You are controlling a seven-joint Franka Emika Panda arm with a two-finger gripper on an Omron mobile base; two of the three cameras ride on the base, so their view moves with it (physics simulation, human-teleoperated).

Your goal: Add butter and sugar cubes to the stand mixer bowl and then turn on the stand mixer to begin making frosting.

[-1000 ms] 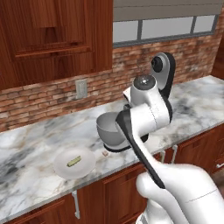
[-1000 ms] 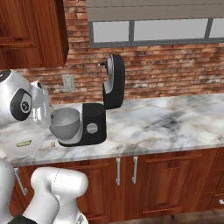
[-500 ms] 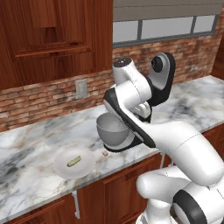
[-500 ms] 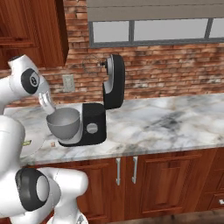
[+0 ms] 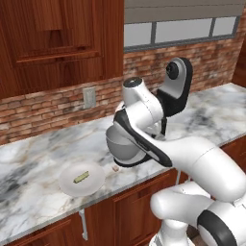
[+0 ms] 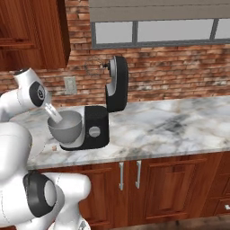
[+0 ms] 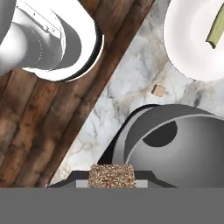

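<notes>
My gripper (image 7: 112, 177) is clamped on a speckled pale tan sugar cube (image 7: 111, 176) at the edge of the round grey metal stand mixer bowl (image 7: 175, 146), whose deep curved interior opens just beside the cube. Beyond the bowl's rim, a second small tan sugar cube (image 7: 158, 90) lies on the veined white marble counter (image 7: 127, 83), between the bowl and a flat round white plate (image 5: 81, 179) that carries the thin yellowish-green stick of butter (image 5: 80, 177). Farthest back, the blocky black stand mixer (image 6: 105, 112), round grey knob on its side, holds the bowl on its base with its rounded head tilted up before the red brick wall (image 6: 179, 72).
</notes>
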